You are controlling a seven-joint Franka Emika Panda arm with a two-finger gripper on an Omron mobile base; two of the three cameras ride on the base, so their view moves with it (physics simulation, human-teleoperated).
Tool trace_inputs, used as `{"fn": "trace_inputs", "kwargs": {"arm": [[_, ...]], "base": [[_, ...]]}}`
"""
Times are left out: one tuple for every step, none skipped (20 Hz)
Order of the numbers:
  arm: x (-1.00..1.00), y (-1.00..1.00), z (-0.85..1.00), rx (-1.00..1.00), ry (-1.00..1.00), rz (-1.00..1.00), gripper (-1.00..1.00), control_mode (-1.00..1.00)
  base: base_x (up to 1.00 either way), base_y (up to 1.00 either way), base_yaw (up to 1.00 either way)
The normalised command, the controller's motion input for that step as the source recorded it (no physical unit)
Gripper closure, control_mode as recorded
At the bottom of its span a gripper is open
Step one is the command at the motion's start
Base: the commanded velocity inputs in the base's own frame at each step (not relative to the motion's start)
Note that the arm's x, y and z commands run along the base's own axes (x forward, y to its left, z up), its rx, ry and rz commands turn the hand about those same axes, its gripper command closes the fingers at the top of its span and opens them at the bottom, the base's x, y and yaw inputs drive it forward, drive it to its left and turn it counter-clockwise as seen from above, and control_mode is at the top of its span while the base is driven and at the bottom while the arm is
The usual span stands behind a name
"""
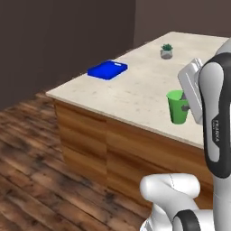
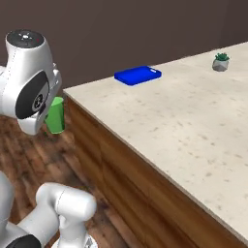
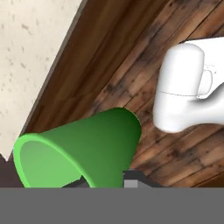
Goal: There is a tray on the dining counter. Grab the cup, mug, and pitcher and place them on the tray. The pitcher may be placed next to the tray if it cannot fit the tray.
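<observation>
Gripper (image 1: 184, 107) jaws are closed on the green cup (image 1: 177, 107), which is held in the air off the near edge of the dining counter (image 1: 135, 90), above the wooden floor (image 3: 175, 148). Nothing is seen yet on the blue tray (image 1: 107, 70), well apart at the far corner; all three placements are judged outstanding.

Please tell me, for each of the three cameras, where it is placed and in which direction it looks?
Left base view: behind the arm's left, looking forward and down at the dining counter, tray and cup; arm at right.
Right base view: behind the arm's right, same counter; arm at left.
Hand view: on the hand, looking along the gripper at the cup it grips, above wooden floor.
Shared: both base views show tray, cup and small potted plant.
</observation>
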Motion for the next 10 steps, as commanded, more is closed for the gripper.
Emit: {"fn": "trace_inputs", "kwargs": {"arm": [[0.0, 0.0, 0.0, 0.0, 0.0, 0.0, 1.0, 1.0], [0.0, 0.0, 0.0, 0.0, 0.0, 0.0, 1.0, 1.0], [0.0, 0.0, 0.0, 0.0, 0.0, 0.0, 1.0, 1.0], [0.0, 0.0, 0.0, 0.0, 0.0, 0.0, 1.0, 1.0], [0.0, 0.0, 0.0, 0.0, 0.0, 0.0, 1.0, 1.0], [0.0, 0.0, 0.0, 0.0, 0.0, 0.0, 1.0, 1.0], [0.0, 0.0, 0.0, 0.0, 0.0, 0.0, 1.0, 1.0], [0.0, 0.0, 0.0, 0.0, 0.0, 0.0, 1.0, 1.0], [0.0, 0.0, 0.0, 0.0, 0.0, 0.0, 1.0, 1.0], [0.0, 0.0, 0.0, 0.0, 0.0, 0.0, 1.0, 1.0]], "base": [[0.7, 1.0, -0.39], [0.73, 1.0, -0.39], [0.73, 1.0, -0.39], [0.73, 1.0, -0.39], [0.74, 1.0, -0.39], [0.73, 1.0, -0.39], [0.56, 1.0, -0.38], [0.44, 1.0, -0.35], [0.41, 1.0, -0.33], [0.36, 1.0, -0.32]]}}
